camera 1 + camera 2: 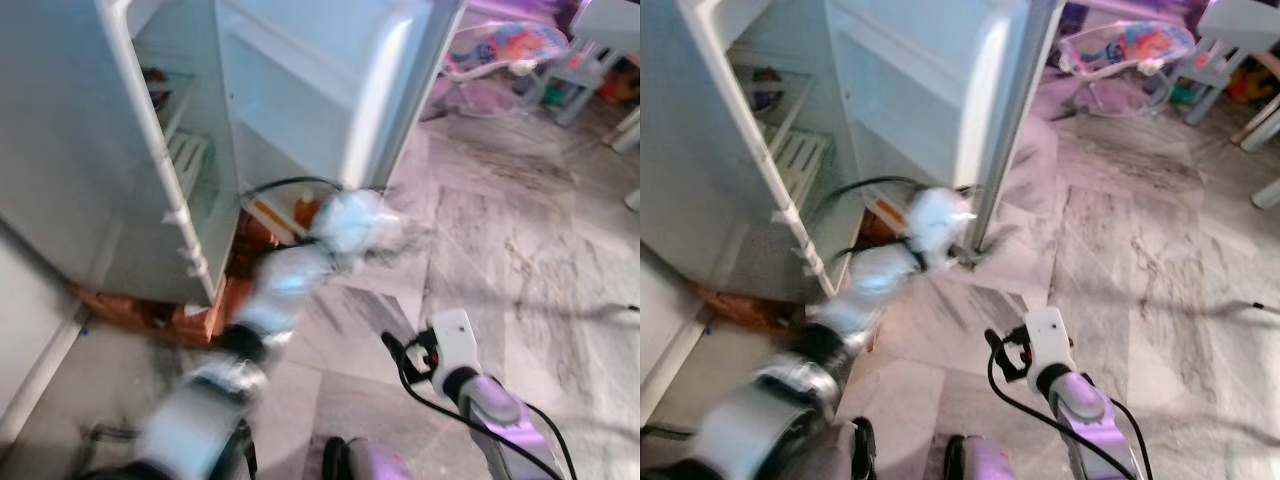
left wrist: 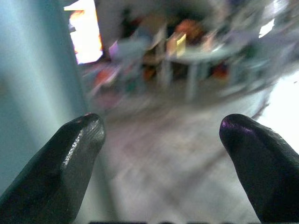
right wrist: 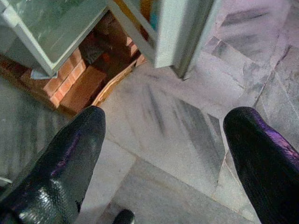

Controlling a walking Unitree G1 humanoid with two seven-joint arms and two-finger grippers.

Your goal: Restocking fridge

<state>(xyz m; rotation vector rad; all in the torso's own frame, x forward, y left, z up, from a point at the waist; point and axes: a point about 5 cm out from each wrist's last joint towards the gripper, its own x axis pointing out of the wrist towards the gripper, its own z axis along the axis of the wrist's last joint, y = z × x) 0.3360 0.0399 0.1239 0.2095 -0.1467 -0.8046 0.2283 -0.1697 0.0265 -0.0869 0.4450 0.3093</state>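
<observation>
The white fridge (image 1: 70,150) stands at the left with its door (image 1: 330,80) swung open. Inside, a white rack (image 1: 185,160) and a dark item (image 1: 155,80) on a shelf are visible. My left arm (image 1: 290,280) is blurred and reaches forward to the door's lower edge, its wrist (image 1: 350,222) beside an orange-and-white item (image 1: 285,215) low in the door. In the left wrist view the left gripper (image 2: 161,135) is open and holds nothing, with the pale door surface (image 2: 32,84) beside one finger. My right gripper (image 3: 163,126) is open over the marble floor (image 3: 187,140), holding nothing.
Red bricks (image 3: 74,84) prop up the fridge base. A colourful baby bouncer (image 1: 500,45) and a grey stool (image 1: 590,50) stand at the far right. The grey marble floor (image 1: 520,250) spreads to the right of the door. My right arm (image 1: 455,350) hangs low, trailing black cables.
</observation>
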